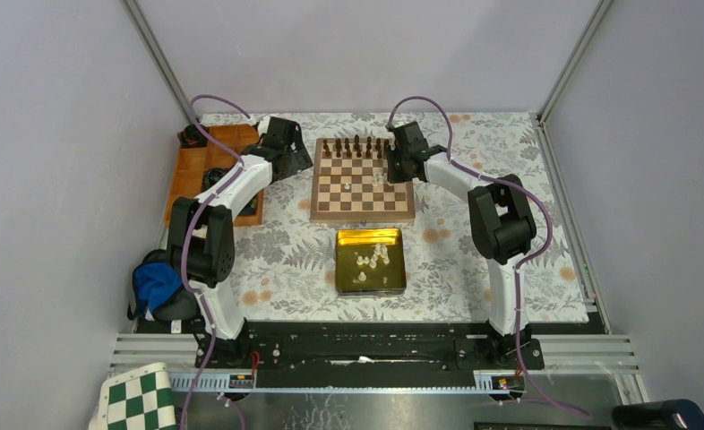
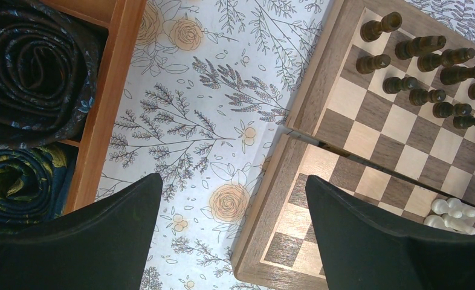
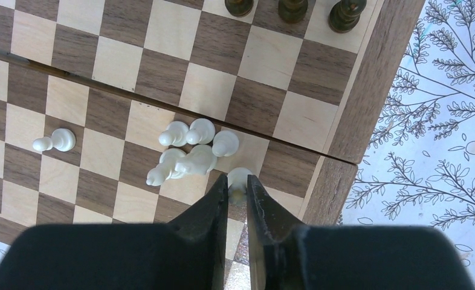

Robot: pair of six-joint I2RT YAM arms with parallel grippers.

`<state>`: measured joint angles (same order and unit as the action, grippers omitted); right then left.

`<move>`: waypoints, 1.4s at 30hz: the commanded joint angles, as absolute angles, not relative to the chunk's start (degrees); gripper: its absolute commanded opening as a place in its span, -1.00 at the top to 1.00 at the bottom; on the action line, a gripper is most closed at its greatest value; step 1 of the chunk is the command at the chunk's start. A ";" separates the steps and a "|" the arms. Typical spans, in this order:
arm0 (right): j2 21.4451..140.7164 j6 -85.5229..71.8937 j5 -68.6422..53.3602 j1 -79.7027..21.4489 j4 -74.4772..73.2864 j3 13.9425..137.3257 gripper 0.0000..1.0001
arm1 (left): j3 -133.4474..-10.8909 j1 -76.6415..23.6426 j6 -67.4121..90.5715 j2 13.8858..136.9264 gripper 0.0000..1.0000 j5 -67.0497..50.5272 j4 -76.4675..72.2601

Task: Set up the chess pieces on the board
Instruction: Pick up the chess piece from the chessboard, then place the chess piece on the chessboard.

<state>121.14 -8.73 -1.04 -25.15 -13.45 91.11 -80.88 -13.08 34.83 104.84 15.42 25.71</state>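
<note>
7 or more cream-white chess pieces (image 3: 196,160) show on the board (image 3: 374,78) in the right wrist view:
- 1 stands alone toward the left.
- At least 5 are huddled together near the board's right rim. They overlap, so the exact count cannot be read.
- 1 further cream-white piece (image 3: 239,178) sits between the fingers of the right gripper (image 3: 238,184), which are drawn close together and clamped on it just beside the huddle.

More white pieces lie in 1 gold tin (image 1: 341,269) on the bench in front of the board. They are too small to count.

Dark brown pieces (image 2: 419,45) fill 2 rows along the board's far edge. About 12 show in the left wrist view and others are cut off by the frame.

1 orange tray (image 2: 111,90) holds 2 rolled dark cloths (image 2: 35,66), both only partly in frame.

The left gripper (image 2: 232,181) is spread wide and holds nothing. It is over the floral bench cover beside the board's left rim.

Both arms reach forward with raised elbows and their wrists angled in toward the board's far corners.
</note>
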 commanded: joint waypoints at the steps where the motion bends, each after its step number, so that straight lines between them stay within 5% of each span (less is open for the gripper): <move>1: 119.28 -7.74 1.41 -25.31 -12.32 91.94 0.81 | -80.88 -12.92 34.44 104.77 -0.91 15.75 23.59; 7: 116.69 -7.68 2.44 -25.27 -11.65 89.86 0.99 | -80.42 -12.93 34.38 104.06 -0.91 16.01 23.56; 42: 103.43 -11.62 1.45 -27.94 -10.70 71.73 0.98 | -77.54 -13.62 34.44 100.60 -0.89 14.84 24.20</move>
